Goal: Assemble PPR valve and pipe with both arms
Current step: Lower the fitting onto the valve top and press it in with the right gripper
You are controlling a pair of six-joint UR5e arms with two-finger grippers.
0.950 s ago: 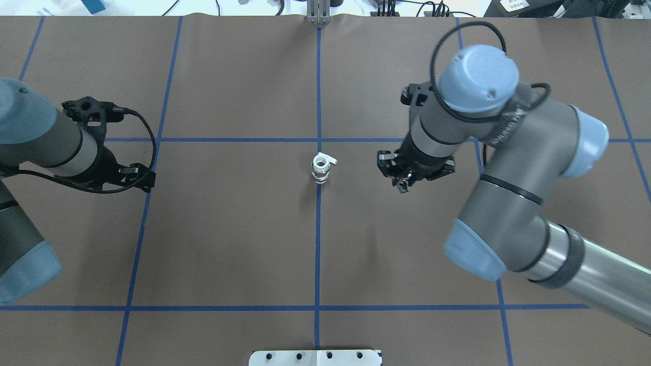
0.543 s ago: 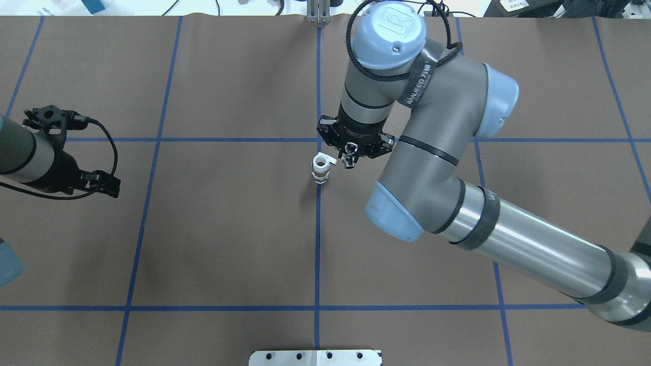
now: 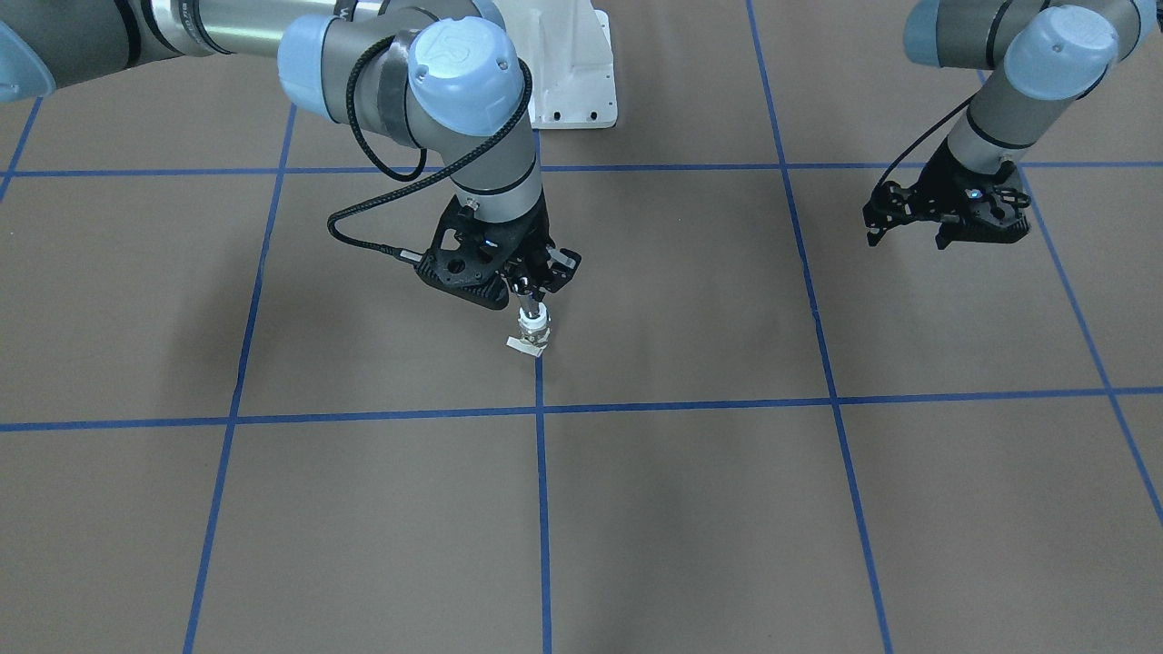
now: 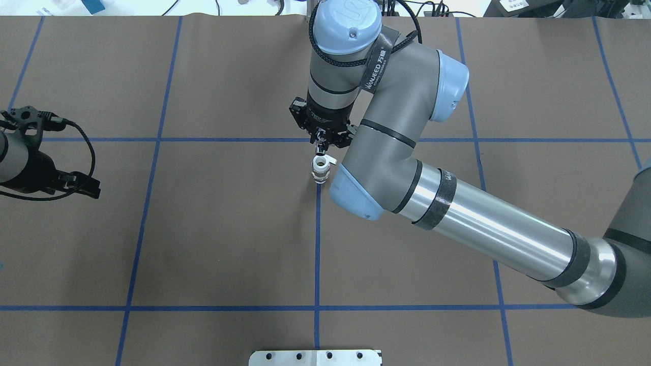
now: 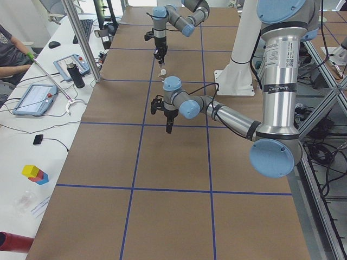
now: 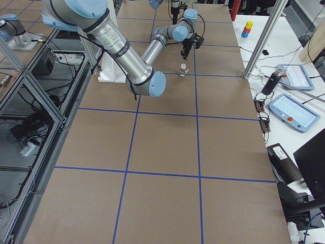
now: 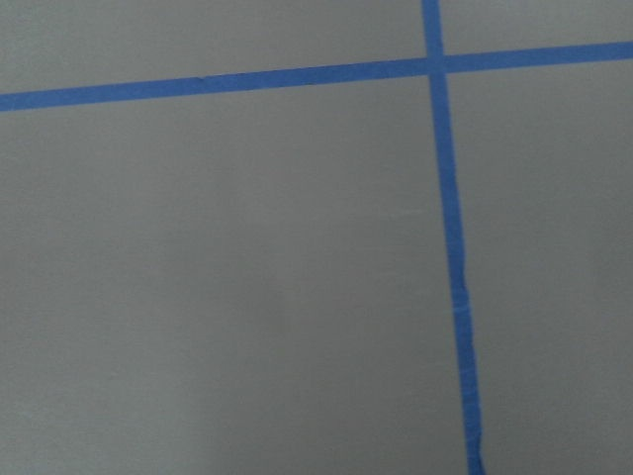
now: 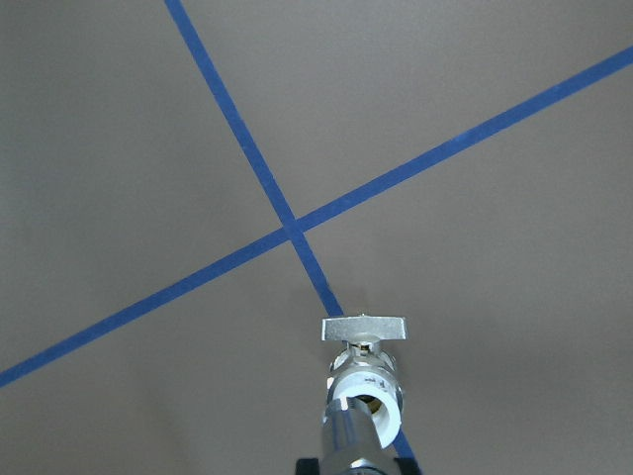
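The right gripper [image 4: 321,144] is holding the pipe [image 3: 524,295] upright, its jaws closed narrowly on the pipe's upper part. It is hanging directly over the valve [image 4: 320,170]. The valve is standing on end on the counter [image 4: 229,229], on a line of blue tape [image 4: 317,254] just short of a crossing. The front-facing view is showing the pipe's lower end overlapping the valve's top collar. The overhead view is showing the collar's opening still clear, and the pipe's end has not yet entered the collar. The right wrist view is looking down along the pipe onto the open collar and is showing the flat handle tab [image 8: 364,328] pointing toward the crossing. The left gripper [image 4: 84,185] is hovering well apart, near the counter's left edge. The left wrist view is showing only bare counter and a tape crossing, with no jaws in it. The gap between those jaws cannot be told from the other views. The counter is carrying a brown cover ruled into large squares by the tape. A white pedestal [image 3: 572,73] is standing at the robot's side of the counter. The exterior left view is adding a pale bench [image 5: 21,146] alongside, carrying tablets [image 5: 33,99], a dark bottle [image 5: 77,74] and coloured blocks [image 5: 35,173]. A seated person [image 5: 11,46] is showing at that view's edge. The exterior right view is showing a metal frame [image 6: 35,76] and cables under the counter's robot side.
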